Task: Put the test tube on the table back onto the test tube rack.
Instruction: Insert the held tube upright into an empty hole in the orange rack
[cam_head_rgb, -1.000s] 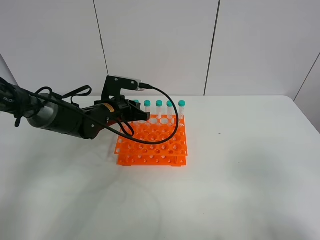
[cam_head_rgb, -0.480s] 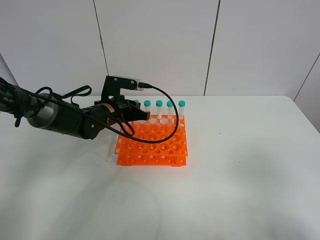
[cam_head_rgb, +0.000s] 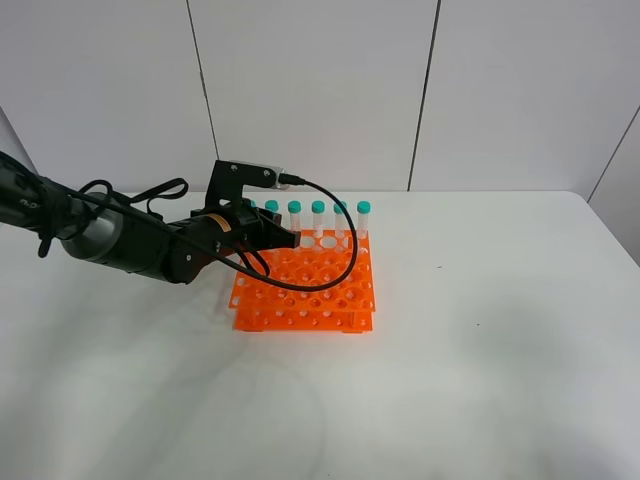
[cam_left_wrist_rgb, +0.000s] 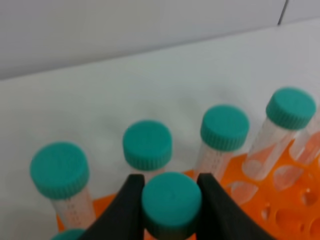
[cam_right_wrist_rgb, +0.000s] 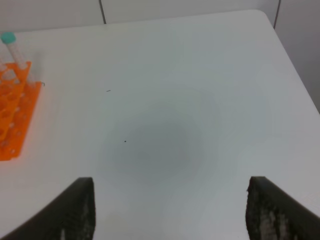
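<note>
above the rear left corner of the test tube rack (cam_head_rgb: 322, 292), the left gripper (cam_left_wrist_rgb: 171, 189) clamps the test tube (cam_left_wrist_rgb: 171, 206) by its teal cap, slightly lower than one second earlier, just beside the standing tubes (cam_left_wrist_rgb: 147, 145). the right gripper (cam_right_wrist_rgb: 172, 202) gapes wide over the table (cam_right_wrist_rgb: 175, 100).

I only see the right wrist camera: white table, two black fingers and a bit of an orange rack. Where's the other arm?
Observer: The left gripper hangs over the test tube rack, towards its far left corner.
Operator: Is it holding anything?
Observer: Yes, its jaws are shut on the test tube, pinching the teal cap.
Operator: Are there more tubes over there?
Observer: A row of tubes with teal caps stands along the rack's far edge.
</note>
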